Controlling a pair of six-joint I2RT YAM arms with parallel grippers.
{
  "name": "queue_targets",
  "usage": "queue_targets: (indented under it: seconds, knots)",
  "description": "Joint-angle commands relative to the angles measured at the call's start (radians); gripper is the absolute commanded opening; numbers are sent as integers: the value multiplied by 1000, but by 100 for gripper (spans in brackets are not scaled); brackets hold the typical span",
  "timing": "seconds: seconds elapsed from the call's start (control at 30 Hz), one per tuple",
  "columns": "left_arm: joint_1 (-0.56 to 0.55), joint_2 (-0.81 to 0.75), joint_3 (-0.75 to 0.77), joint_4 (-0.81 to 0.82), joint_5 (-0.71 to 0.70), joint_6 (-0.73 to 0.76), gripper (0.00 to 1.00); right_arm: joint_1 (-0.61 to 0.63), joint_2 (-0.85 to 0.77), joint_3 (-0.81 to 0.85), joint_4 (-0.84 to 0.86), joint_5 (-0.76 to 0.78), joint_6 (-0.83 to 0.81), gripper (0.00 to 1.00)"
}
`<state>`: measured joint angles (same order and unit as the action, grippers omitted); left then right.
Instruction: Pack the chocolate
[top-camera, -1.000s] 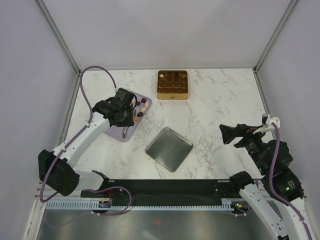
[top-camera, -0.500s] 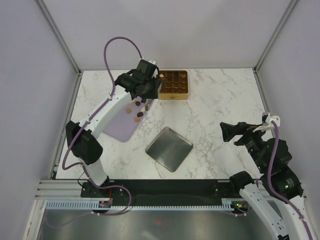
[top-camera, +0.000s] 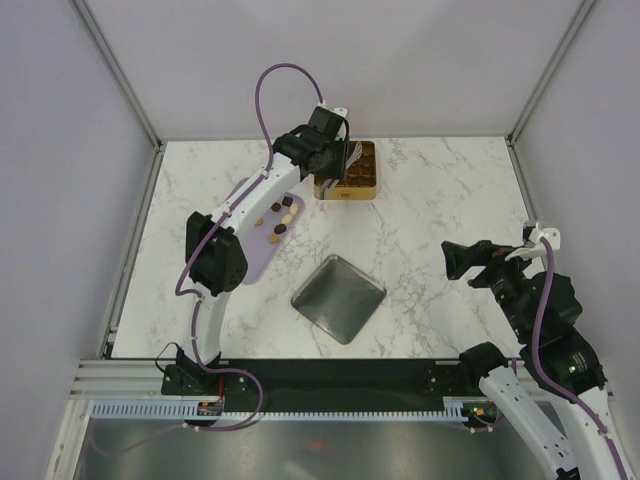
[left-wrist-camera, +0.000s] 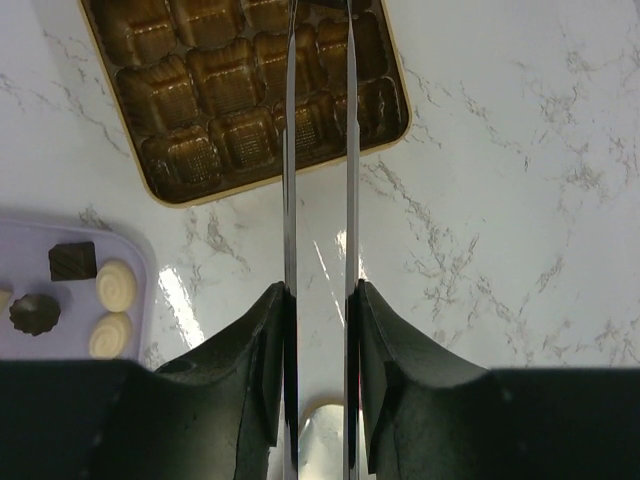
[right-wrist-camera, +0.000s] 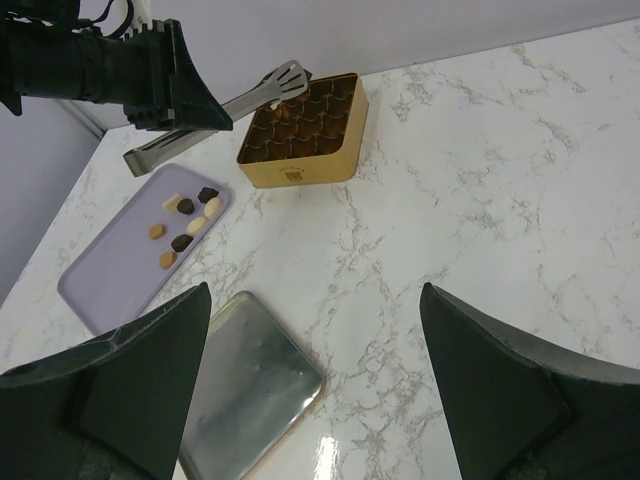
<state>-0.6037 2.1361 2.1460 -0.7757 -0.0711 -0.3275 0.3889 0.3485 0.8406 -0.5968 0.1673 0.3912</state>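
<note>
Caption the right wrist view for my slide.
Left pincer holds tongs over the gold tin; chocolates sit on the lilac board, right pincer open.

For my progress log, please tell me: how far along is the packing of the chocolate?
Early. Done: the gold tin stands open, its silver lid apart on the table; the compartments in view look empty. In hand: the left claw grips tongs, tips over the tin; whether they carry a piece is hidden. Left: several chocolate pieces lie on the lilac board. The right claw is open.
</note>
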Motion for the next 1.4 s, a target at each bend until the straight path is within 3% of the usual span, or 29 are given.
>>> queue_targets:
  seconds: [0.0,0.67,1.37]
  knots:
    - [-4,25,60,137,30,67,38,5,18,35,31,23,-14,94]
    - [-4,220,98,348,-75,192,39,5,38,35,31,52,-17,94]
    - [-7,185,65,368,-75,231,50,4,46,28,46,57,-17,94]
